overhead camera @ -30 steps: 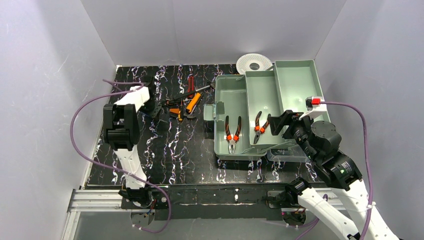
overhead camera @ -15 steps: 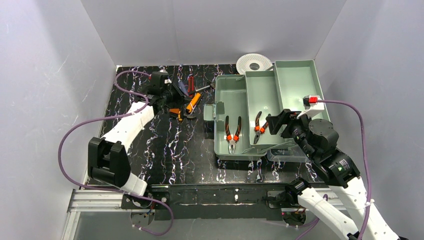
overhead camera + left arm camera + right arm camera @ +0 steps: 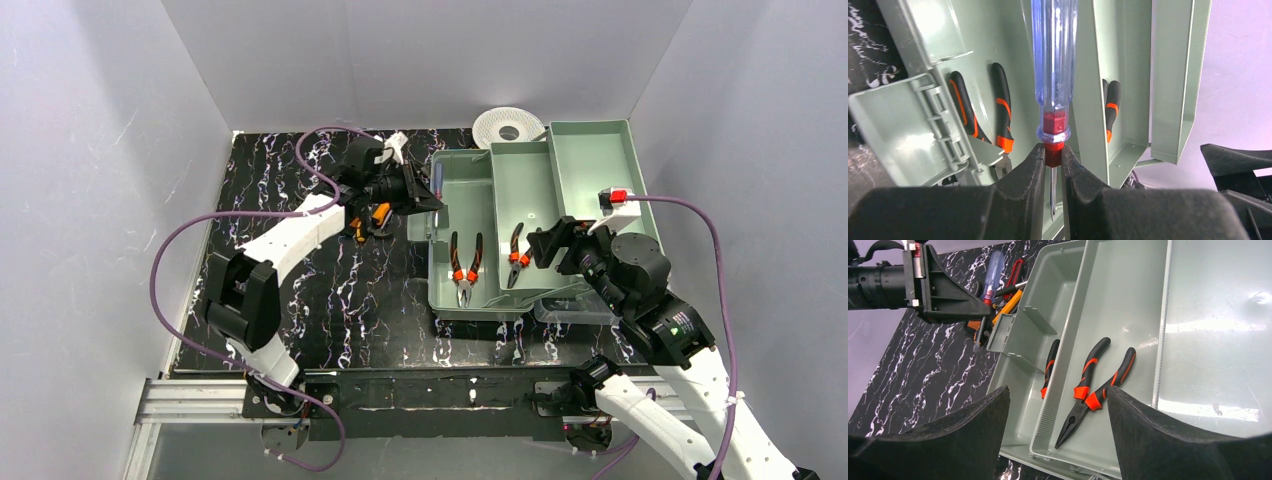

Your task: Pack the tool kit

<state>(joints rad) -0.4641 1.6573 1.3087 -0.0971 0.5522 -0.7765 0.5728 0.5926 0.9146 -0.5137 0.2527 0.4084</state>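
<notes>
Far left, bare black marbled desk (image 3: pixel 330 300). The left arm reaches across it toward the box. Just under its wrist we see a small pile of loose tools (image 3: pixel 368 218) lying on the desk, orange and black handles, close to the box's left side.

The left gripper (image 3: pixel 432 196) is at the box's far-left rim, raised off the desk and clenched on a screwdriver (image 3: pixel 1054 60). Its fingers (image 3: pixel 1023 180) pinch the red collar right below the clear blue handle, and the thin shaft runs down between them. In the left wrist view the handle points out over the box.

The tool box (image 3: pixel 437 300) is pale green, open, and sits on the right half of the desk. In its deep left compartment we see one pair of pliers (image 3: pixel 463 268). A second pair of pliers (image 3: pixel 517 257) lies in the tray just to the right. Both have black and orange grips and noses toward the near edge.

A white spool (image 3: pixel 508 126) sits behind the box at the back wall.

The right gripper (image 3: pixel 545 245) hangs over the tray near the second pair, released, jaws wide apart with nothing between them. A clear plastic piece (image 3: pixel 575 308) sits at the box's near right corner, partly hidden by the right arm.
</notes>
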